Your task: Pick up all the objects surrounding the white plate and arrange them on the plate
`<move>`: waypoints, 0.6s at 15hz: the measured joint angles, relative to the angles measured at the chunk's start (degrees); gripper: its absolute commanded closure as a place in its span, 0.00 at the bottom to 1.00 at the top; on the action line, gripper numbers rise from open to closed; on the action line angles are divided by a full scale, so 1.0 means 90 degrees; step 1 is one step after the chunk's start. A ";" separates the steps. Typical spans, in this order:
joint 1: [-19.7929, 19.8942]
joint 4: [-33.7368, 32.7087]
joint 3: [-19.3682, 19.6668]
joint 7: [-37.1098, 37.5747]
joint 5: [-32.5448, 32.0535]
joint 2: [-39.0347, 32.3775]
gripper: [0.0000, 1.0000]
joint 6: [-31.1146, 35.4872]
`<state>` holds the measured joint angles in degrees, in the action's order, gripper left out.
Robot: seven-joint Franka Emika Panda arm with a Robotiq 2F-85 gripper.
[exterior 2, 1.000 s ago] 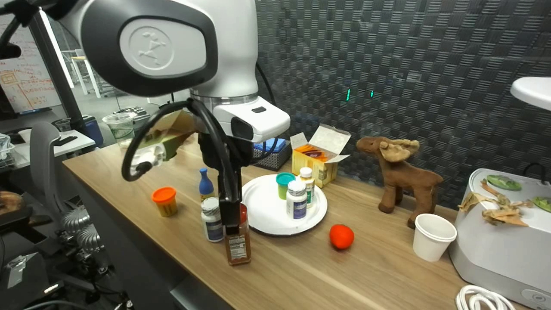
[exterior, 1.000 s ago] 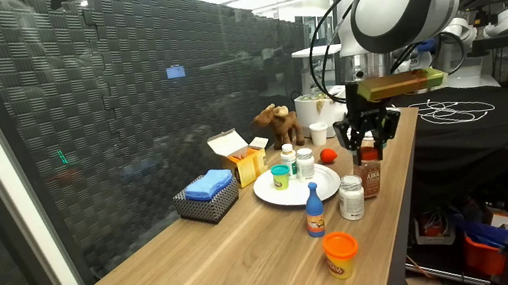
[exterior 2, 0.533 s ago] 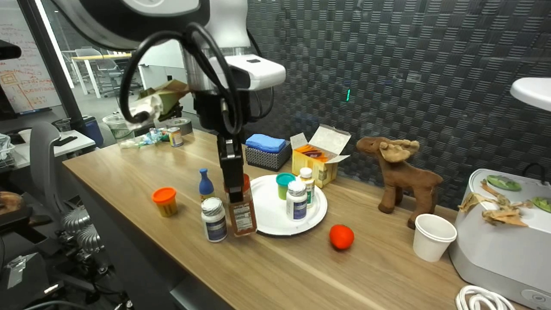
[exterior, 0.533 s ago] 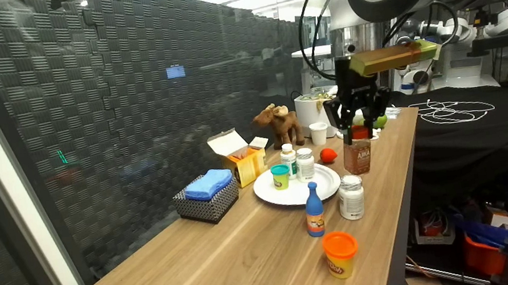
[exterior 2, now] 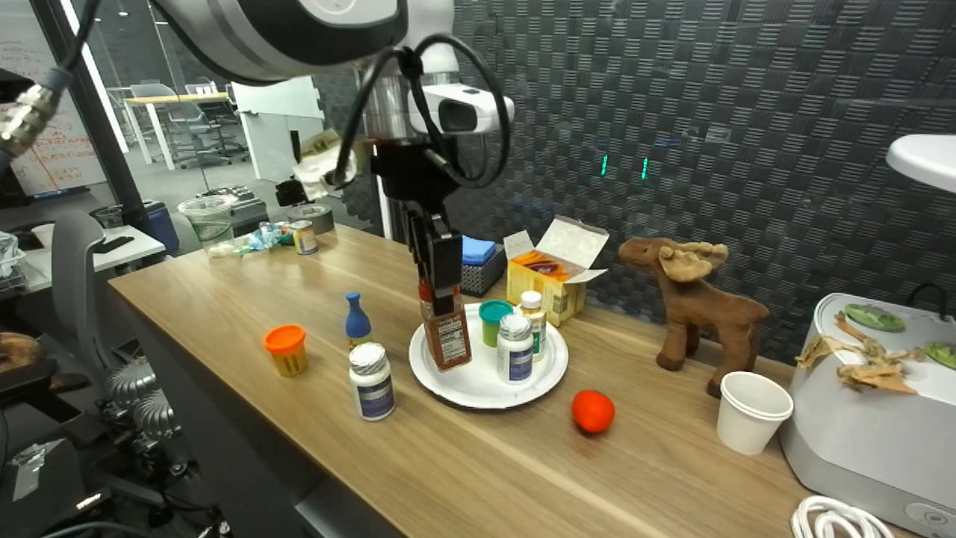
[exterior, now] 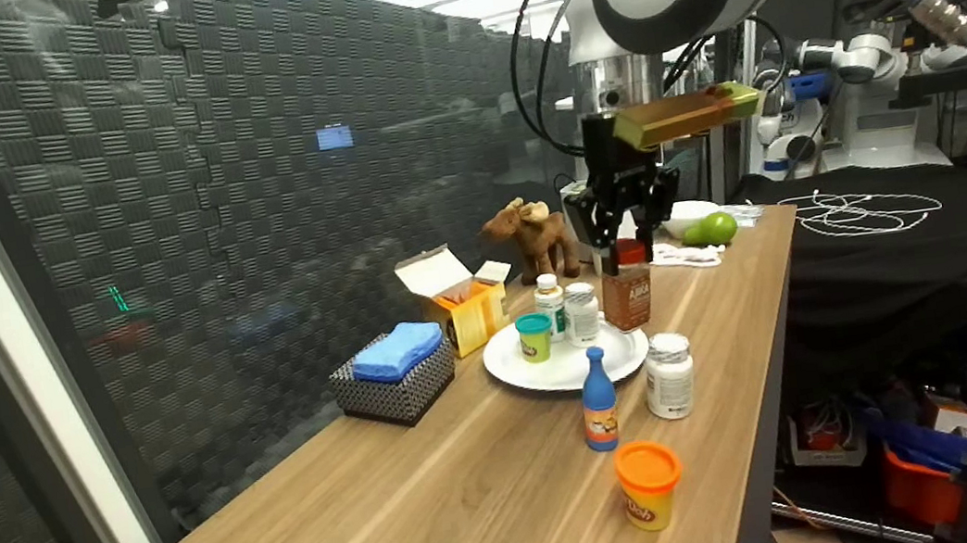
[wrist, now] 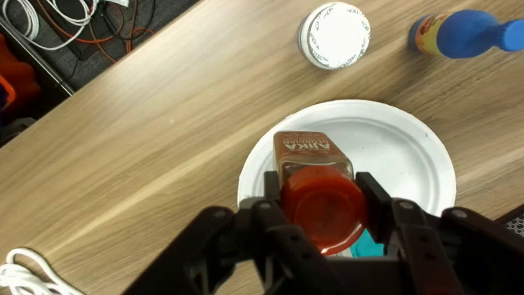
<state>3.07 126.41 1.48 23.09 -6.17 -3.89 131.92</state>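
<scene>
My gripper (exterior: 629, 256) is shut on the red cap of a square brown spice jar (exterior: 628, 301). In an exterior view the jar (exterior 2: 449, 342) hangs slightly tilted over the near-left part of the white plate (exterior 2: 478, 392). In the wrist view the jar (wrist: 309, 145) is over the plate's rim area. A teal-lidded tub (exterior 2: 493, 323) and two white bottles (exterior 2: 515, 351) (exterior 2: 533, 317) stand on the plate. On the table around it are a white bottle (exterior 2: 372, 388), a blue bottle (exterior: 598, 401), an orange-lidded tub (exterior: 648, 483) and a red tomato (exterior 2: 593, 411).
Beside the plate stand an open yellow box (exterior: 475, 315) and a mesh box with a blue cloth (exterior: 400, 385). A toy moose (exterior 2: 702, 306), paper cups (exterior 2: 753, 411), a grey-white appliance (exterior 2: 859, 441) and a white cable (exterior 2: 836, 519) lie further along. The table edge runs close by.
The jar, held in the gripper, has risen from the table beside the white bottle and moved across to above the plate. The other objects have stayed in place.
</scene>
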 measured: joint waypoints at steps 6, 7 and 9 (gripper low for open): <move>0.0042 -0.0592 0.0123 -0.0728 0.0357 -0.0872 0.76 0.0317; 0.0056 -0.0676 0.0136 -0.0816 0.0420 -0.0977 0.76 0.0340; 0.0083 -0.0796 0.0160 -0.0977 0.0565 -0.1140 0.76 0.0356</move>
<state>3.82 119.24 2.92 14.30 -1.09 -14.15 135.12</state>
